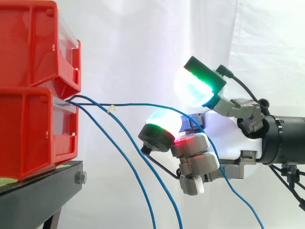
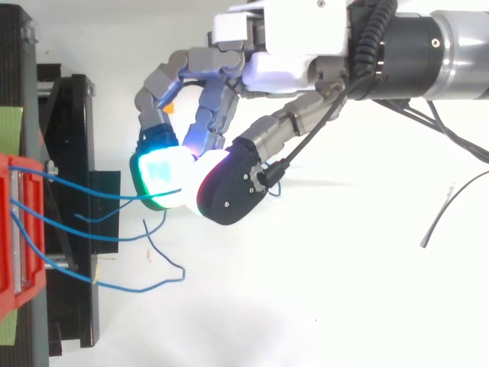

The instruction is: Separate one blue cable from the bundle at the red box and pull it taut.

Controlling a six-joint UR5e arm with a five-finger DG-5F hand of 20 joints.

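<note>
thin blue cable: judged light, limp, slick. runs from the stacked red plastic bins to the robot hand. fingers parted above and below it, unclamped. best pinched well clear of the bins.

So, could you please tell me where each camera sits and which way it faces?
Side view: beside the work at about its height, looking level across at the red bins on the black stand and the blue cables leaving them; the hand and arm show at the right.
Top view: above the work, looking down on the bins at the left edge and the cables spread out beside them; the hand and arm show at the upper right.
Shared: bins, stand, cables, hand and arm.
</note>
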